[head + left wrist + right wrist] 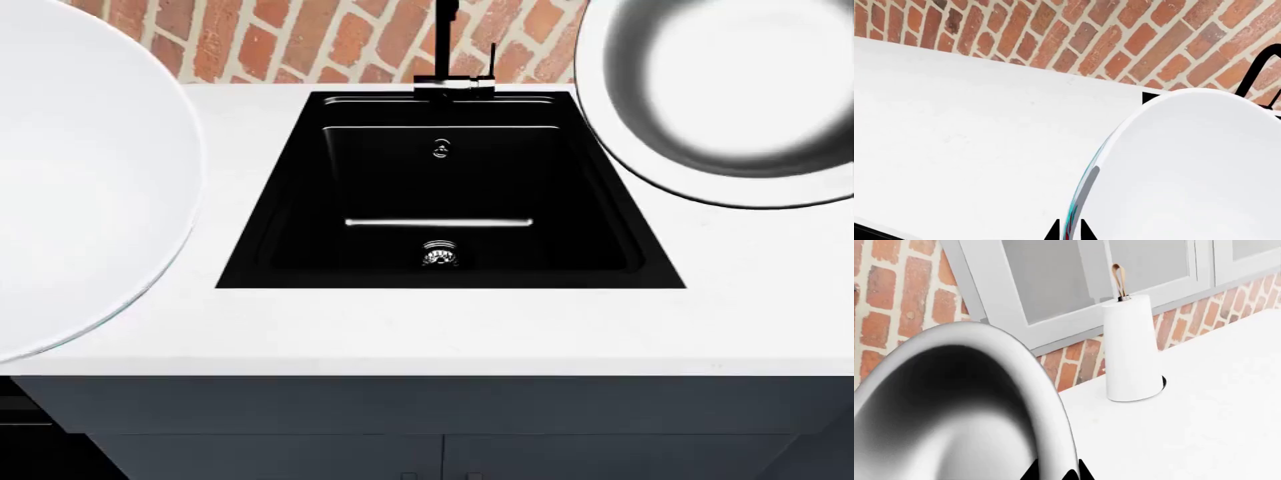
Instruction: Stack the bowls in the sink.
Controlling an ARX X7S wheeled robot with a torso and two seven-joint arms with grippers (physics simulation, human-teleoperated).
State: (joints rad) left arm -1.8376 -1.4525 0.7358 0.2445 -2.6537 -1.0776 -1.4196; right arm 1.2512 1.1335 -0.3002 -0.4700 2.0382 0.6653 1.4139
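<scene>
White worktop [441, 330] around an empty sink [280, 200]: white bowl [67, 170] and silver bowl [727, 90] aloft, rigid, slick (probably breakable), fingers [1084, 231] pinching each rim.

Sink [451, 190] sits in the middle of the worktop [441, 330], faucet [451, 60] at its back edge, drain [447, 255] toward the front. The larger bowl [74, 180] is off to its left, the smaller bowl [727, 95] over the back-right corner. A paper towel roll [1131, 350] stands against the back wall.
</scene>
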